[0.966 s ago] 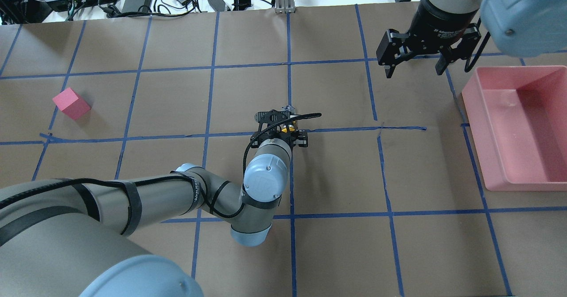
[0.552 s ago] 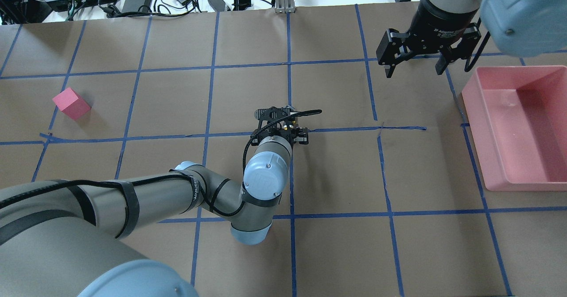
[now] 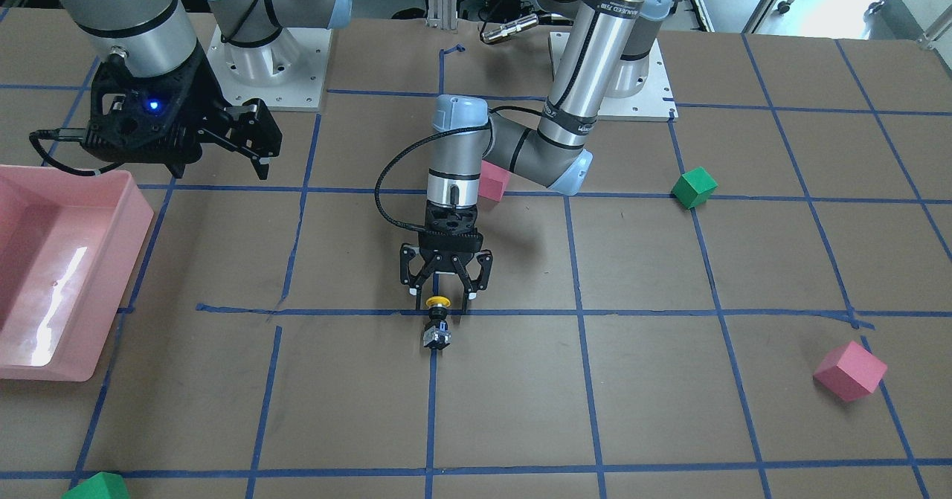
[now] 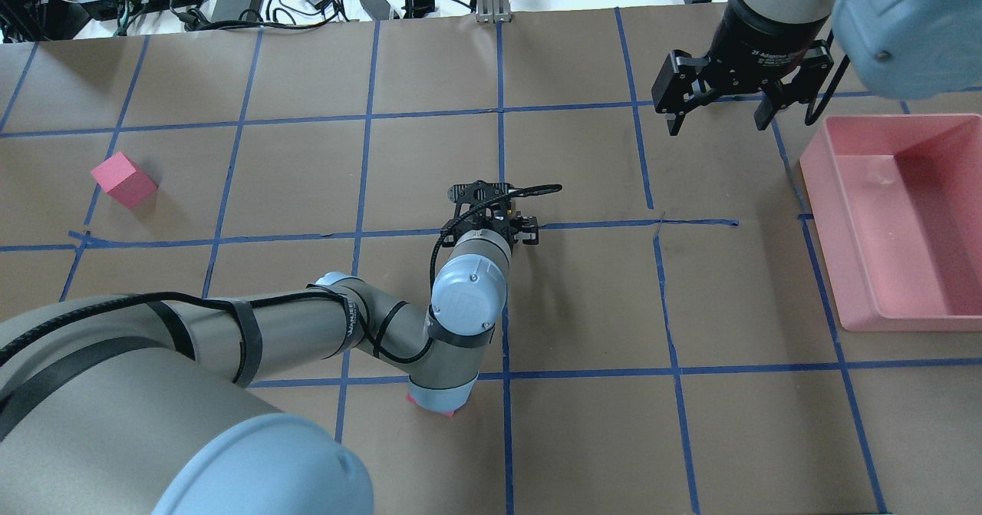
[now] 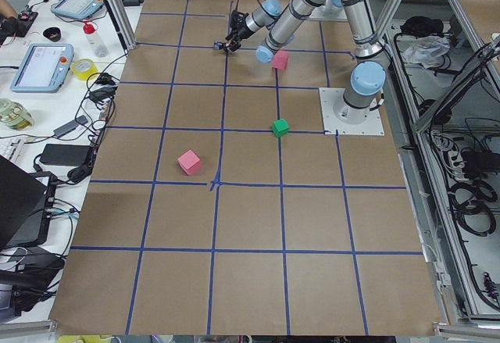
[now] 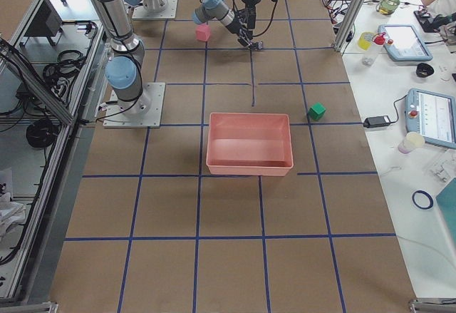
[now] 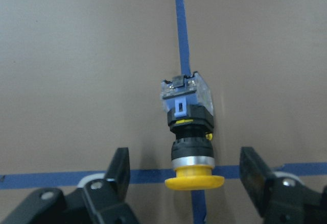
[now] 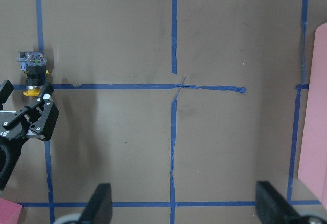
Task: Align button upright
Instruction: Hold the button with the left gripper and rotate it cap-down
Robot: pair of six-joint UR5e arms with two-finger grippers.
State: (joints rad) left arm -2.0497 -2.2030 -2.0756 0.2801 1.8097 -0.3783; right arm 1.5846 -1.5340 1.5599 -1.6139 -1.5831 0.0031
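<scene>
The button (image 7: 189, 127) lies on its side on a blue tape line, with its yellow cap towards the robot and its block base away. It also shows in the front view (image 3: 436, 322) and in the right wrist view (image 8: 31, 71). My left gripper (image 7: 186, 175) is open and low over the table, one finger on each side of the cap without touching it; the front view (image 3: 442, 300) shows the same. In the overhead view the left wrist (image 4: 495, 216) hides the button. My right gripper (image 4: 717, 120) hangs open and empty at the far right.
A pink tray (image 4: 832, 193) stands at the right edge. A pink cube (image 4: 123, 179) sits at far left. Another pink cube (image 3: 493, 181) lies under my left forearm. A green cube (image 3: 694, 187) and a second one (image 3: 97, 488) show in the front view.
My left gripper has moved a little forward, away from the robot, over the button's yellow cap. It is starting to close. The right arm has not moved.
</scene>
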